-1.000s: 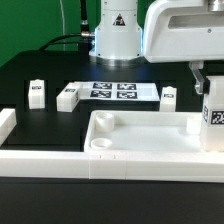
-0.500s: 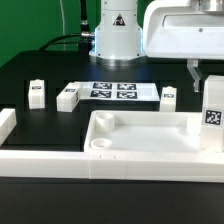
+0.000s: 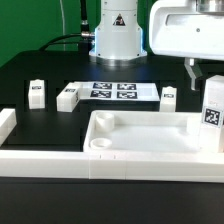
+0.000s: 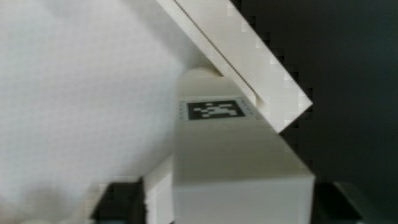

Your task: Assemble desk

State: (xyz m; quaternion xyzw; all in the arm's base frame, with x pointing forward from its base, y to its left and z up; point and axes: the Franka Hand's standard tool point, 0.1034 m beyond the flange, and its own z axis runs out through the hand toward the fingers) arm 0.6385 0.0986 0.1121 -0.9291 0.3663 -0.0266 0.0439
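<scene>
- The tabletop (image 3: 150, 133) lies flat on the black table (image 3: 40, 70), open side up. It is pressed against the border wall (image 3: 45, 160), which runs along its near side.
- A round socket (image 3: 100, 145) shows in the tabletop's near corner at the exterior view's left, and nothing stands in it.
- The gripper (image 4: 228, 205) is clamped on the held leg (image 3: 213, 112), with one dark finger (image 4: 123, 203) on either side of the white post.
- The held leg stands upright at the tabletop's end on the exterior view's right, its tag (image 4: 217, 108) facing out. The leg covers that end of the rim, so I cannot tell whether its foot touches the tabletop.
- The arm's white body (image 3: 185, 30) hangs above that same end and blocks the table behind it.
- Beyond the tabletop's far rim, the marker board (image 3: 113, 91) lies flat.
- Three loose legs sit apart from the tabletop:
  - the far-left leg (image 3: 37, 93) is off its left corner;
  - the lying leg (image 3: 68, 97) is just beside the marker board;
  - the right loose leg (image 3: 168, 96) is close behind the far rim.
- The robot base (image 3: 117, 35) stands well behind the tabletop.
</scene>
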